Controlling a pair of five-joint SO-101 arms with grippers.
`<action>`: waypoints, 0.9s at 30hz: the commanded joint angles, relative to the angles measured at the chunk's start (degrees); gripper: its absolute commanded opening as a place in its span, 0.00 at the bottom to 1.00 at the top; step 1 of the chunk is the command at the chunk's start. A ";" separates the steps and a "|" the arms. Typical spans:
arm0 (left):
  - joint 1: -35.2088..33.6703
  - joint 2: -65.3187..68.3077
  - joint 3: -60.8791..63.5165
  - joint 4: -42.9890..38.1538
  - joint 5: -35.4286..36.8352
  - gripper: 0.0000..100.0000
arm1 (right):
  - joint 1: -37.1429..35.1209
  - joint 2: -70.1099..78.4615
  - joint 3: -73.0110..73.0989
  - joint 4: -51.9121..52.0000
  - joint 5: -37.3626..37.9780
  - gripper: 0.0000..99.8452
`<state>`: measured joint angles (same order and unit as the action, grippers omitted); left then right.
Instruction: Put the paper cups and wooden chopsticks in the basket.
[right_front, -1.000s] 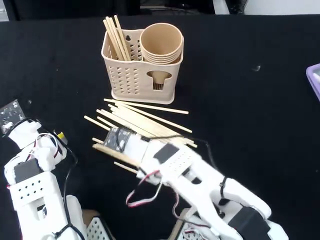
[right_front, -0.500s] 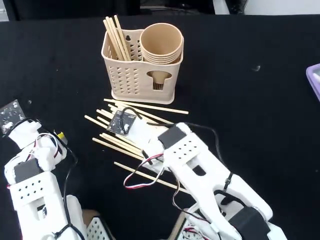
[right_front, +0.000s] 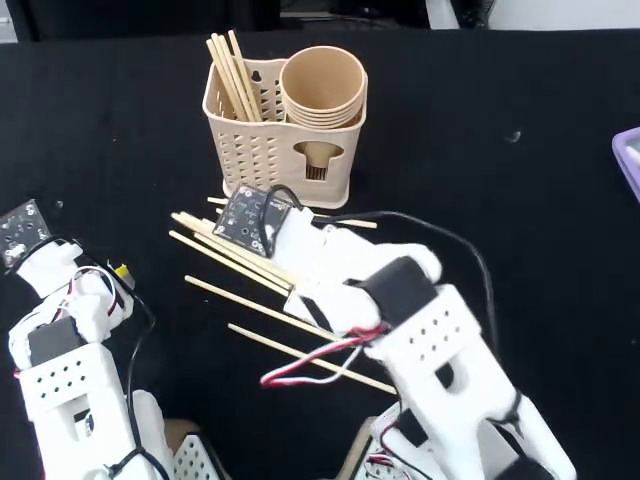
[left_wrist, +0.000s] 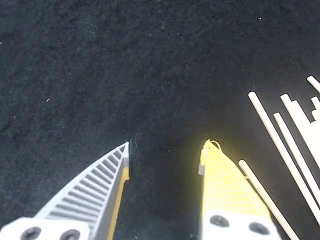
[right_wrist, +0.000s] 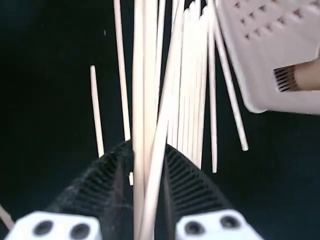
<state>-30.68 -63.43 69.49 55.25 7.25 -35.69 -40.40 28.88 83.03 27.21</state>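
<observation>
Since setting off a second ago, now near the front of the basket (right_front: 262, 155), having risen almost straight up from the heap of loose chopsticks (right_front: 225, 252): so much for the right gripper (right_wrist: 148, 147). Pinched narrow on two or three of those chopsticks, with more of the heap fanned just beside them and the basket's lower corner near.

Left the heap where it was: no closer to the basket than before, with two strays (right_front: 260, 308) lying farther from the basket than the rest. Inside the basket, same as before: stack of cups (right_front: 322, 85) on one side, a few upright chopsticks (right_front: 232, 75) on the other.

No move from the left gripper (left_wrist: 165, 147): spread wide and holding nothing, over bare table (left_wrist: 75, 60) well away from the basket.

Looks like a fair grip for the next load, probably needing a further lift and a tilt to stand it beside those already in; strays to be fetched afterwards.
</observation>
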 joint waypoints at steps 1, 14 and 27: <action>-0.48 0.18 -0.92 -0.97 0.00 0.23 | 0.53 -1.71 -0.75 -2.11 0.18 0.01; -0.48 0.18 -0.92 -0.97 0.00 0.23 | 0.62 4.09 32.40 -28.22 0.35 0.01; -0.48 0.18 -0.92 -0.97 0.00 0.23 | 0.53 23.78 26.07 -31.65 -3.25 0.02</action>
<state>-30.68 -63.43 69.49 55.25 7.25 -35.69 -20.44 59.82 52.44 25.54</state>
